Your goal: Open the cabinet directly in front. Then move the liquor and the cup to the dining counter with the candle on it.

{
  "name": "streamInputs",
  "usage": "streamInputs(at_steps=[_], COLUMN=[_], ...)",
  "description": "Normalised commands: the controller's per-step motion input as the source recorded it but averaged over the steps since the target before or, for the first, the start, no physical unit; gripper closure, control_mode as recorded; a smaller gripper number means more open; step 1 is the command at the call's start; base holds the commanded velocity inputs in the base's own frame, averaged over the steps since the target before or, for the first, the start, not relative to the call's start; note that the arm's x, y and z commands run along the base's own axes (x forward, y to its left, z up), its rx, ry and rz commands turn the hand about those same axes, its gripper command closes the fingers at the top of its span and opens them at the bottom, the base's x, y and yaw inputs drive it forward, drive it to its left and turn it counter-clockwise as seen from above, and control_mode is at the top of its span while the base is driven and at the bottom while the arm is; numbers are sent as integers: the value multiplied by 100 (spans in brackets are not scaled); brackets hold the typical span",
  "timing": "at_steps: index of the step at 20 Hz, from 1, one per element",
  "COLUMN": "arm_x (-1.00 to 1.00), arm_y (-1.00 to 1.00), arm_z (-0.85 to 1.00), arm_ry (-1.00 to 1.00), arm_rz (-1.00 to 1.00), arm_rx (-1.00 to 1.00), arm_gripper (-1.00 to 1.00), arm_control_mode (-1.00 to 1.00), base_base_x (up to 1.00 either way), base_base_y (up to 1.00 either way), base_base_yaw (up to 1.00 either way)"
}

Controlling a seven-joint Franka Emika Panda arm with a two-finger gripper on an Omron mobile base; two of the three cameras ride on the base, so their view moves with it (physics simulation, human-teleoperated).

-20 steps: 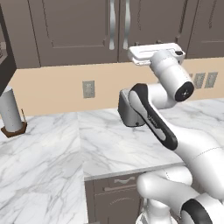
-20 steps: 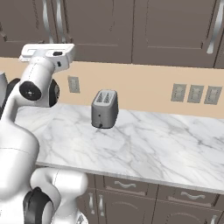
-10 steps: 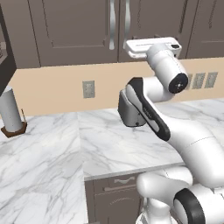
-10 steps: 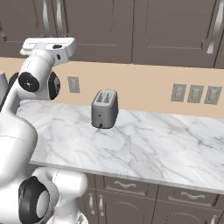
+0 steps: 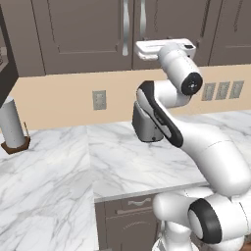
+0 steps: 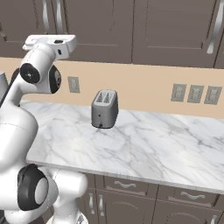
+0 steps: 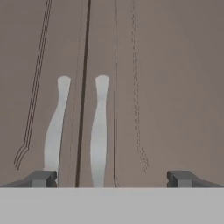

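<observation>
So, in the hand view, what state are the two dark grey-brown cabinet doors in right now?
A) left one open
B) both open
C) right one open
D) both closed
D: the dark grey-brown panelled cabinet doors sit flush, with only a thin seam between the two curved silver handles, and the open pincer is not touching them.

No text, label, brand, number or sign can be read anywhere, neither on the cabinet [image 7: 166, 87] nor on the toaster [image 6: 104, 109].
</observation>
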Motion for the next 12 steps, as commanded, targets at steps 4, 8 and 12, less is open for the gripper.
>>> streamInputs(at_steps=[4,8,12], arm_x=[30,32,34], arm_y=[0,0,0], arm_z=[2,1,0], arm_ry=[3,3,2], arm_rz=[0,0,0], arm_rx=[0,0,0], arm_gripper=[-100,-100,-100], arm_control_mode=[-100,-100,-100], base_base_x=[0,0,0], base_base_y=[0,0,0], base_base_yaw=[0,0,0])
